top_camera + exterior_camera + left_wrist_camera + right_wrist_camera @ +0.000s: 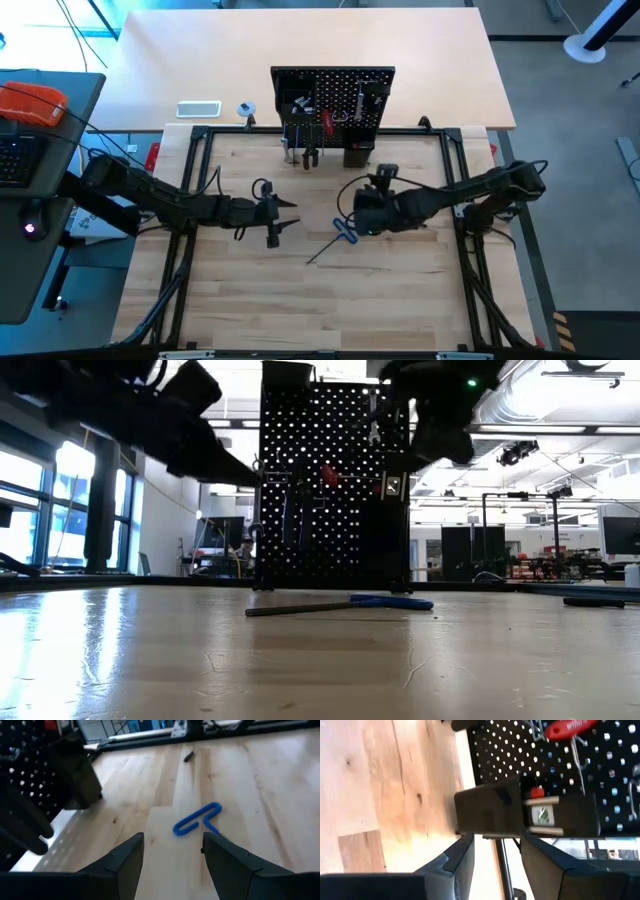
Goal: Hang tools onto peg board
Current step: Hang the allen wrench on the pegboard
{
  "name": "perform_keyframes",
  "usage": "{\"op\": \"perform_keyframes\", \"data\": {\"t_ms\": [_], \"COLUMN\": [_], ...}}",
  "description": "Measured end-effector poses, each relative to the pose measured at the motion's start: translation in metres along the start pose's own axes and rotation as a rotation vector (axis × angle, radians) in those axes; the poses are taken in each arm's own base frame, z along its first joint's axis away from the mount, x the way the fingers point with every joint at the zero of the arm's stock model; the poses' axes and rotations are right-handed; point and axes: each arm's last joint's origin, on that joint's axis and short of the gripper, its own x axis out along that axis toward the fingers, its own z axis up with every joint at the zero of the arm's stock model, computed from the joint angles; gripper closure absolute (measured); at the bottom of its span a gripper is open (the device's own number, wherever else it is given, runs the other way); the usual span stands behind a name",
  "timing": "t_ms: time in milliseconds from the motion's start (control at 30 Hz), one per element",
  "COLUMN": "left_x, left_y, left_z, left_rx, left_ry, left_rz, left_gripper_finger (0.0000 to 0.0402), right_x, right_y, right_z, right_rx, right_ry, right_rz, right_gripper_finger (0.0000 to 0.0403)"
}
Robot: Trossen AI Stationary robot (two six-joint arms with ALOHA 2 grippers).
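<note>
Blue-handled T hex key (pixel 343 229) lies flat on the table (pixel 400 300), in front of the peg board (pixel 333 98) and not yet hung. Beyond it, that board already carries several tools, a red-handled screwdriver (pixel 326 122) among them, so I judge the job mostly done. Left gripper (pixel 277 218) hovers empty with fingers parted, beside the key; right gripper (pixel 383 181), also parted and empty, faces the board's bin (pixel 490 812).

Blue-handled T hex key (pixel 385 602) flat on table (pixel 300 660), before upright peg board (pixel 335 490); red-handled screwdriver (pixel 329 475) hanging there.
</note>
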Motion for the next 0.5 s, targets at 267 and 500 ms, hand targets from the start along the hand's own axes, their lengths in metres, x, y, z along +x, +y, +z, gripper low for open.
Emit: {"op": "perform_keyframes", "data": {"t_ms": [267, 500], "left_x": [-0.002, -0.003], "left_y": [0.017, 0.033], "left_z": [-0.019, -0.032], "left_rx": [-0.009, -0.077], "left_ry": [-0.069, -0.115], "left_rz": [0.066, 0.062], "left_gripper_finger": [0.0207, 0.0207], "right_x": [-0.006, 0.005], "right_y": [0.030, 0.052], "right_z": [-0.031, -0.031], "right_rx": [0.140, 0.277], "right_ry": [-0.049, -0.172], "right_rz": [-0.063, -0.030], "right_gripper_finger": [0.0252, 0.0252]}}
